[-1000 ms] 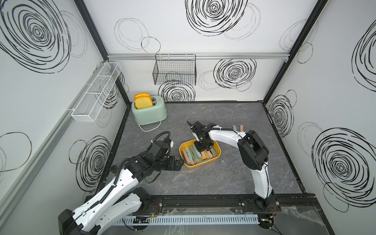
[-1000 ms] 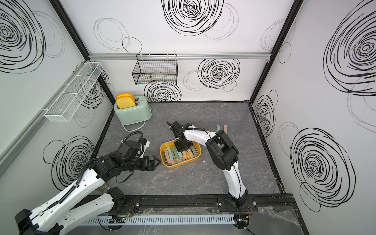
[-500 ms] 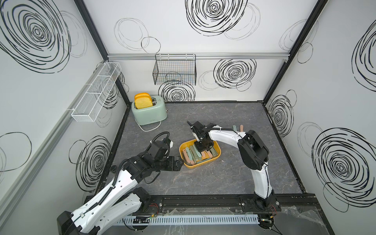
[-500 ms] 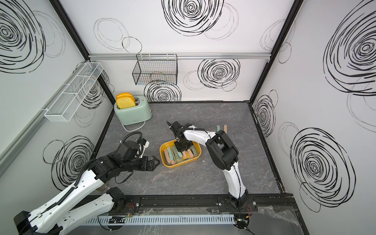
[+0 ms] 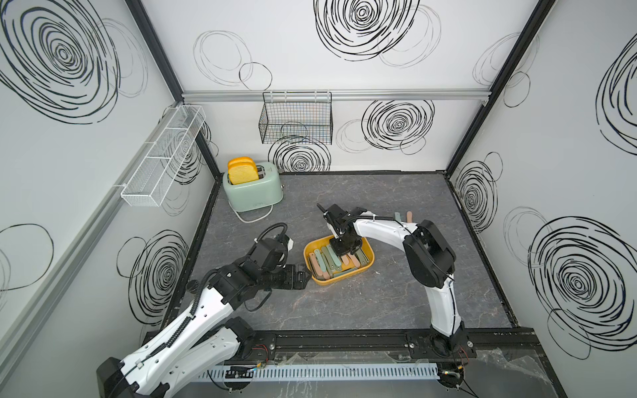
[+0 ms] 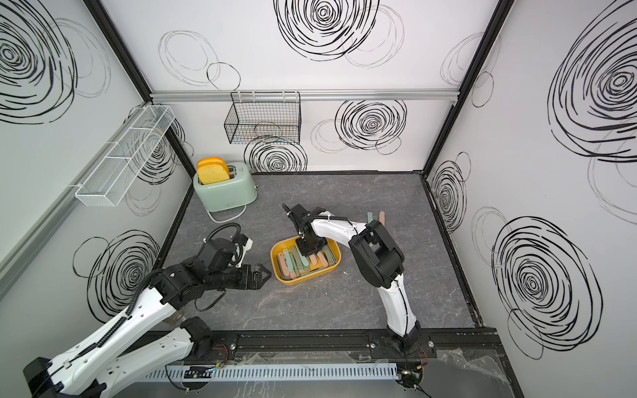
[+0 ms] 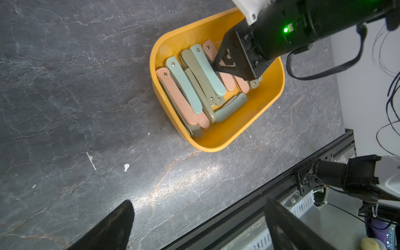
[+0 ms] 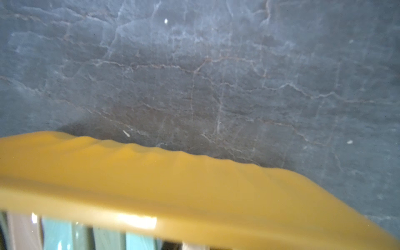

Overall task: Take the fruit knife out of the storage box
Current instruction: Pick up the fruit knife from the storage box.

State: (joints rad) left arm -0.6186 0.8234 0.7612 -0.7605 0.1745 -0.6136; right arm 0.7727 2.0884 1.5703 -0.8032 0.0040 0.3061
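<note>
White walls (image 5: 448,69) with black scribbled swirls (image 5: 362,20), dark grey marbled floor (image 5: 362,310), aluminium rail (image 5: 396,93)

In both top views we look steeply down from high above the front edge onto the whole table (image 5: 362,303). Our left wrist camera looks down on the storage box (image 7: 225,134) from nearby. Our right wrist camera sits almost against its rim, blurred. All four views share that box.
</note>
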